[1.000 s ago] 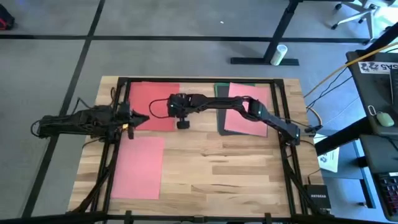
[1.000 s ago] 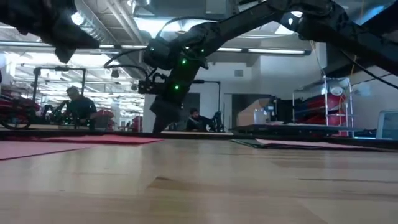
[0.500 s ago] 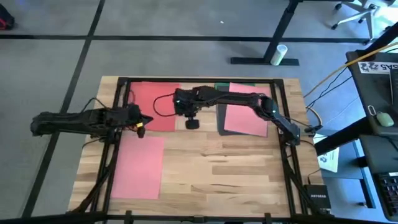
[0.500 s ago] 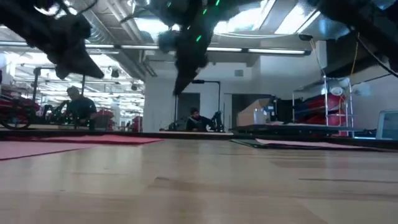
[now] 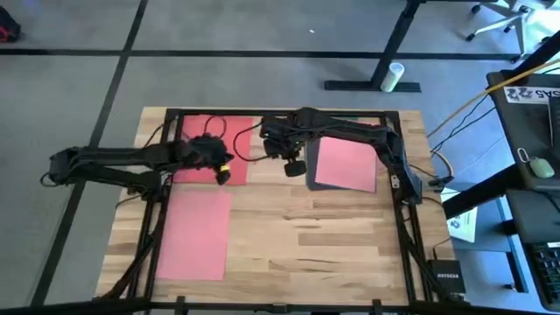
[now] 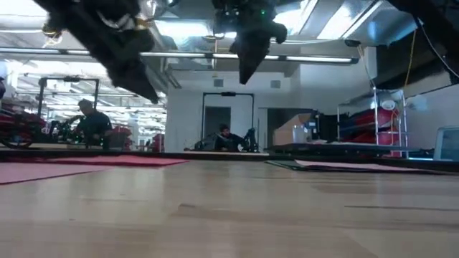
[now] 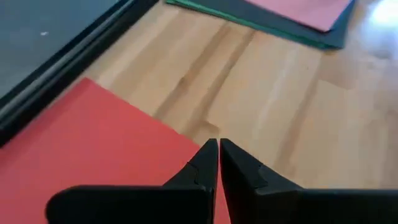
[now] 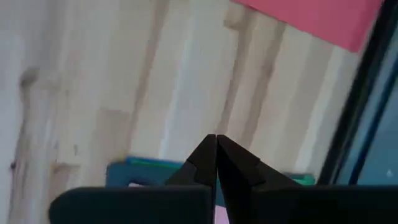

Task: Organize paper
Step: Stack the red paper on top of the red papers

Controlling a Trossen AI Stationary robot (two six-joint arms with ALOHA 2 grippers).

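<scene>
On the wooden counter (image 5: 297, 236) lie several coloured sheets of paper. A red sheet (image 5: 213, 147) rests at the far left part, a pink sheet (image 5: 194, 234) lies nearer the front on the left, and at the far right a pink sheet (image 5: 345, 164) tops a small stack whose dark grey sheet (image 5: 309, 166) shows along its left edge, with a strip of green sheet (image 7: 249, 23) showing at the stack's edge in the left wrist view.

The left claw (image 5: 224, 172) hangs above the right edge of the far red sheet, close to its near corner. In the left wrist view its fingers (image 7: 202, 165) are pressed together, clenched on nothing, with the red sheet's corner just beneath them and bare wood beyond; the stack lies well apart, farther across the counter.

The right claw (image 5: 296, 167) hovers over bare wood between the far red sheet and the stack, just beside the stack's dark grey edge. Its fingers (image 8: 205, 158) are likewise clenched together and empty. In the right wrist view the green and blue-edged corner of the stack shows just beside the fingertips, and the red sheet lies farther off by the counter's black frame (image 8: 357, 106).

In the low view both claws hang well above the counter surface, touching no paper; the left (image 6: 147, 89) and the right (image 6: 246, 72) are apart from each other. People sit in the room behind.
</scene>
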